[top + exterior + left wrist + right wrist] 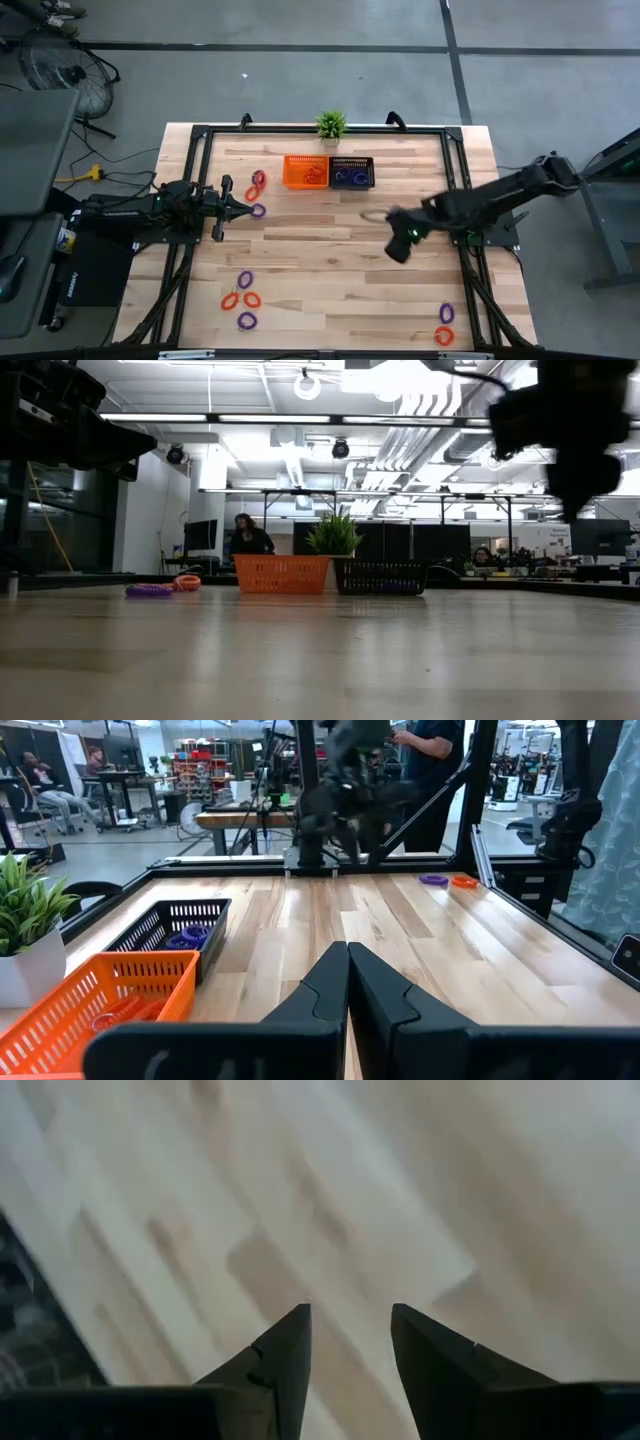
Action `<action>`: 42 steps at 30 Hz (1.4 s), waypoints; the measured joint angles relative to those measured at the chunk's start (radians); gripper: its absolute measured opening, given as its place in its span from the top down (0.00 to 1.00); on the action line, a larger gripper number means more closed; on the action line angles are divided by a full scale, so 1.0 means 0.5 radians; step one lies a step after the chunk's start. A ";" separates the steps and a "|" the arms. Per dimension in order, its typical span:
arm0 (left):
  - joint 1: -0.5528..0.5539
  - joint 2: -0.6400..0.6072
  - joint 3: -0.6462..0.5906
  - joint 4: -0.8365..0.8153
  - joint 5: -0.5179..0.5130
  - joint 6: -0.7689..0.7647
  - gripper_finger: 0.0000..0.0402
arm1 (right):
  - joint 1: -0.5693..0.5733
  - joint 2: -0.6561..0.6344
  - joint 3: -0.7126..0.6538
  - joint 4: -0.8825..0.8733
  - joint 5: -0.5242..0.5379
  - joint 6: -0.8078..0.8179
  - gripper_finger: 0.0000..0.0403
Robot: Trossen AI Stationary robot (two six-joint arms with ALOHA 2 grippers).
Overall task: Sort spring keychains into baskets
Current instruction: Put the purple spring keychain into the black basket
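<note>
right jaws (350, 1345) parted, empty, above bare table (420, 1200).

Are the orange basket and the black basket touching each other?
Touching. The high view shows the orange basket and black basket side by side with no table showing between their facing walls.

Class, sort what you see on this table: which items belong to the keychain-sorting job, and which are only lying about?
Belongs to the job:
- small coiled orange-red and purple spring keychains
- bright orange mesh plastic basket
- black mesh plastic basket
- open, empty right gripper
- shut left gripper

Just lying about:
- small green potted plant
</note>
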 joint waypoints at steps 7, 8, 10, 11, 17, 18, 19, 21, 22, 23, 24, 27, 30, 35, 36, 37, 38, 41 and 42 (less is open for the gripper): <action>0.001 -0.001 0.001 -0.001 0.000 0.001 1.00 | 0.502 0.013 -0.071 0.058 -0.109 0.109 0.67; 0.000 0.000 0.000 0.000 0.000 0.000 1.00 | 0.560 0.013 -0.071 0.059 -0.127 0.091 0.67; 0.001 -0.001 0.000 0.000 0.000 0.000 1.00 | 0.662 0.013 -0.071 0.062 -0.181 0.058 0.67; 0.001 0.000 0.000 0.000 0.000 0.001 1.00 | 0.710 0.013 -0.071 0.060 -0.206 0.035 0.67; 0.001 0.000 0.000 0.000 0.000 0.000 1.00 | 1.013 0.014 -0.071 0.053 -0.232 -0.043 0.67; 0.001 0.000 0.000 0.000 0.000 0.000 1.00 | 1.066 0.021 -0.071 0.046 -0.231 -0.038 0.67; 0.001 -0.001 0.001 0.000 0.001 0.000 1.00 | 1.120 0.034 -0.071 0.038 -0.231 -0.022 0.67; 0.000 0.000 0.000 0.000 0.000 0.001 1.00 | 1.233 0.080 -0.070 0.013 -0.232 0.049 0.67; 0.001 0.000 0.000 0.000 0.000 0.000 1.00 | 1.289 0.110 -0.070 0.005 -0.231 0.072 0.67; 0.000 0.000 0.000 0.000 0.001 0.000 1.00 | 1.344 0.140 -0.070 0.005 -0.228 0.082 0.67; 0.001 0.000 0.000 0.000 0.001 0.001 1.00 | 1.399 0.170 -0.070 0.006 -0.216 0.096 0.67; 0.000 -0.001 0.000 0.000 0.000 0.001 1.00 | 1.542 0.265 -0.070 0.006 -0.178 0.116 0.67; 0.001 -0.001 0.001 0.000 0.000 0.000 1.00 | 1.645 0.332 -0.070 0.021 -0.158 0.100 0.67; 0.000 0.000 0.000 0.000 0.001 0.000 1.00 | 1.747 0.429 -0.070 0.100 -0.091 -0.025 0.67; 0.001 -0.001 0.001 0.000 0.000 0.001 1.00 | 1.761 0.443 -0.070 0.110 -0.063 -0.048 0.67; 0.001 0.000 0.000 0.000 0.001 0.000 1.00 | 1.772 0.452 -0.070 0.111 -0.037 -0.067 0.67; 0.001 -0.001 0.000 0.000 0.000 0.000 1.00 | 1.781 0.459 -0.070 0.111 -0.003 -0.088 0.67; 0.000 -0.001 0.000 0.000 0.001 0.000 1.00 | 1.796 0.468 -0.070 0.108 0.109 -0.159 0.67; 0.000 -0.001 0.000 0.000 0.001 0.001 1.00 | 1.796 0.468 -0.070 0.107 0.138 -0.187 0.67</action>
